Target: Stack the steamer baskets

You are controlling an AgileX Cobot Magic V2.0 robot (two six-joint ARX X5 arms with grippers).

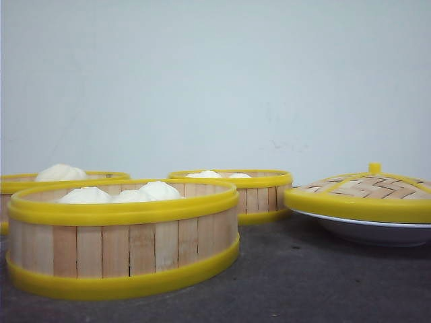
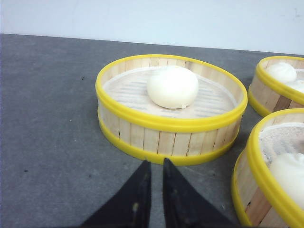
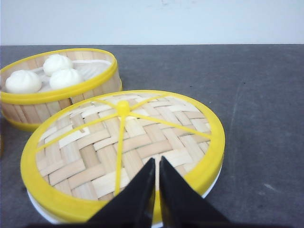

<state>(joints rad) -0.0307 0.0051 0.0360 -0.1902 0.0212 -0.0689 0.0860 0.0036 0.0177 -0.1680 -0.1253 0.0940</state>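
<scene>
Three steamer baskets sit apart on the dark grey table (image 1: 303,282), none stacked on another. In the front view the nearest basket (image 1: 124,252) stands at the left foreground with three white buns (image 1: 131,194) inside. Behind it at the far left edge is the one-bun basket (image 1: 20,183), and further back towards the middle is the rear basket (image 1: 256,195), also with buns showing over its rim.

My left gripper (image 2: 156,166) hangs low over the table with its two dark fingers nearly together, only a thin slit between them, holding nothing. Just beyond the tips, close but not touching, sits the one-bun basket (image 2: 142,137), a single bun (image 2: 172,87) resting on its liner. In that same wrist view, parts of the other two baskets show at the side edge.

My right gripper (image 3: 157,164) also has its fingers drawn almost together and empty. The tips hover over the near yellow rim of the domed woven lid (image 3: 109,147), which rests on the white plate (image 1: 377,232); I cannot tell whether they touch it. Past the lid from those fingers stands a basket with three buns (image 3: 33,111), well apart from my tips.
</scene>
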